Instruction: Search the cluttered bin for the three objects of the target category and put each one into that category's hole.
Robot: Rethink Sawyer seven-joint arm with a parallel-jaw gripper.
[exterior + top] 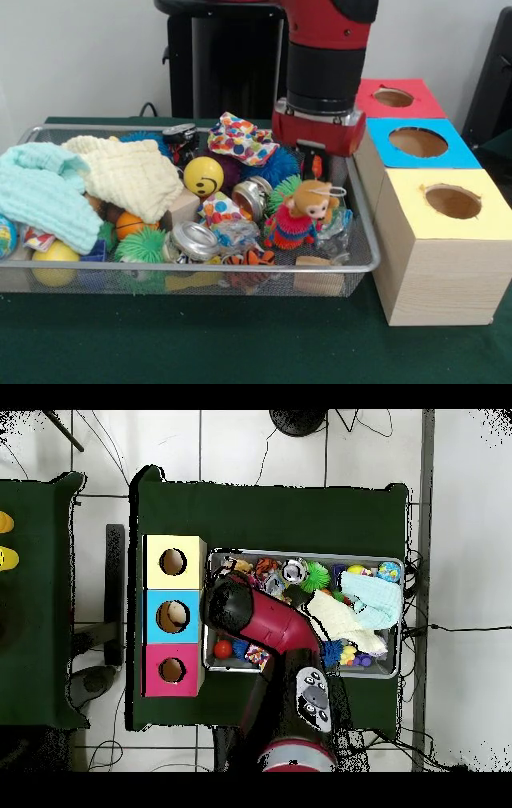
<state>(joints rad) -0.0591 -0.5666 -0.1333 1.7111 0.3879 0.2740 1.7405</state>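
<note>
The red and black arm (pixel 324 72) comes down over the right end of the wire mesh bin (pixel 362 210), which sits on the green counter (pixel 240 344). Its claw (pixel 317 164) is over the middle of the bin's right end; only a narrow dark and orange piece shows below the red wrist, so I cannot tell whether the claw is parted or closed, or whether it grips anything.

Right at the claw and a little lower is a monkey toy (pixel 302 210) with an orange head and a red and blue striped body, though whether the two are in contact cannot be made out. A blue spiky ball (pixel 280 166) lies just left of the claw, beside a polka-dot cloth (pixel 240 138). Further left are a yellow smiley ball (pixel 203 175), a metal can (pixel 250 198), a cream cloth (pixel 128 174) and a pale teal cloth (pixel 44 192).

Right of the bin, touching it, stand three wooden boxes with round holes: the yellow box (pixel 444 240) nearest, the blue box (pixel 420 144) behind it, the red box (pixel 396 98) farthest. In the overhead view the arm covers the bin's end next to these boxes.
</note>
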